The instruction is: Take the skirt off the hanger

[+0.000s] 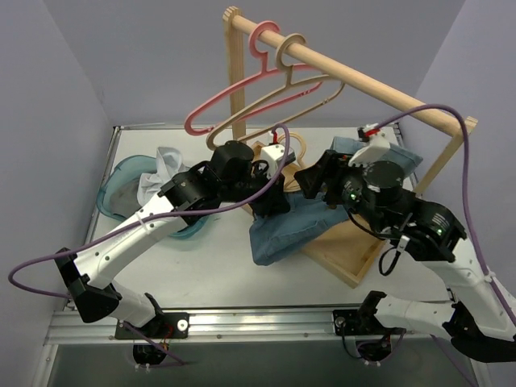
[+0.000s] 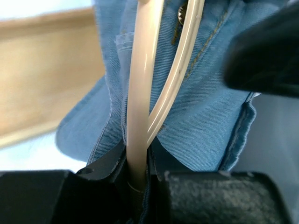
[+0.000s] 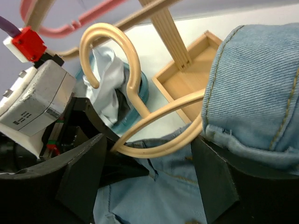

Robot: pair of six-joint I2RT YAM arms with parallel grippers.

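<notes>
A blue denim skirt (image 1: 282, 230) is held up above the table and still hangs on a beige hanger (image 1: 297, 143). My left gripper (image 1: 270, 197) is shut on the hanger's bar (image 2: 139, 116), with denim (image 2: 205, 107) pinched beside it in the jaws (image 2: 138, 182). My right gripper (image 1: 316, 181) is open just right of the left one. In the right wrist view the hanger (image 3: 154, 116) and skirt (image 3: 159, 196) sit between its spread fingers (image 3: 81, 172). The skirt's waistband (image 3: 254, 88) bunches over the right finger.
A wooden rack (image 1: 235, 81) with a rail (image 1: 355, 76) holds a pink hanger (image 1: 242, 85) and a beige hanger (image 1: 310, 85). Its wooden tray base (image 1: 355, 250) lies under the skirt. A teal basket (image 1: 121, 193) with white cloth (image 1: 165, 165) stands at the left.
</notes>
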